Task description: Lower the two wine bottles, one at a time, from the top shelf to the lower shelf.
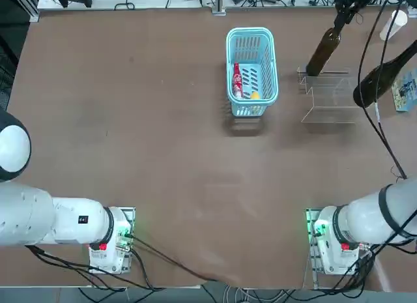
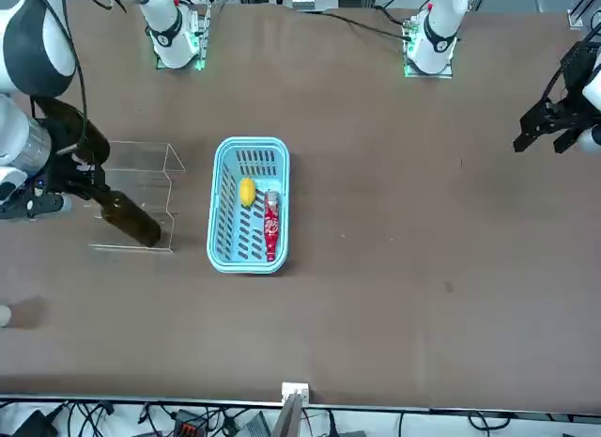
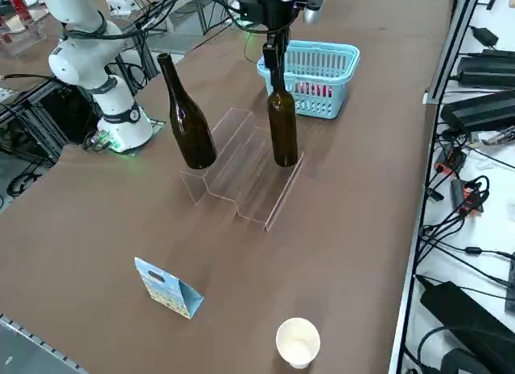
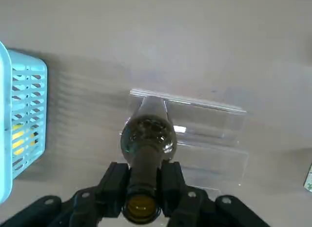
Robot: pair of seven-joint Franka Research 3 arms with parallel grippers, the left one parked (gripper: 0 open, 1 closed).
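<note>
While right gripper (image 4: 142, 195) clamps neck of bottle (image 3: 282, 121) on stand (image 3: 241, 169), second bottle (image 3: 187, 117) stands at stand's 9 o'clock in side view.

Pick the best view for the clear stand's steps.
Right side view: the clear stand shows its stepped profile, a wine bottle on it, right hand gripping its neck. Top and front views flatten the steps; wrist view shows only edges.
</note>
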